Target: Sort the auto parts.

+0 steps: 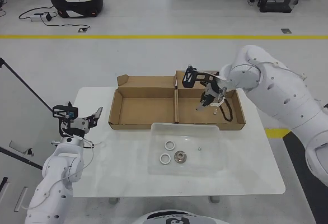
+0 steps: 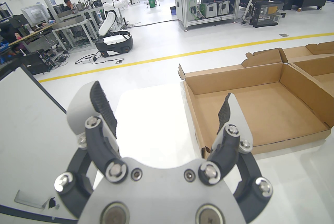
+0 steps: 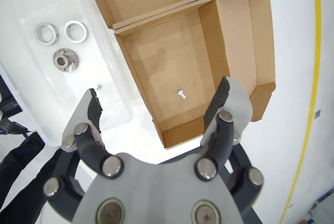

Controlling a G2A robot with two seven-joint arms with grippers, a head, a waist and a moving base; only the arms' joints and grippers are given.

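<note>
Top view: two rings [image 1: 168, 145], a flanged hub [image 1: 179, 157] and one tiny bolt [image 1: 200, 149] sit in the clear tray [image 1: 209, 166] on the table [image 1: 248, 168]. The right gripper [image 1: 207, 102] hangs over the right-hand box [image 1: 189, 115].

Left wrist: the left gripper [image 2: 164, 102] has its fingers [image 2: 104, 105] spread wide with nothing held, beside the left box [image 2: 261, 110].

Right wrist: fingers wide too, and a second bolt [image 3: 181, 94] lies in the box below.

My guess is it's all stiff, slick metal. Pinch the rings across the wall, and watch out, the bolts will roll.

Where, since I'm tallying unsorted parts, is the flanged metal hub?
In the top view the flanged hub lies in the clear tray, on the robot's right of a ring.
</note>
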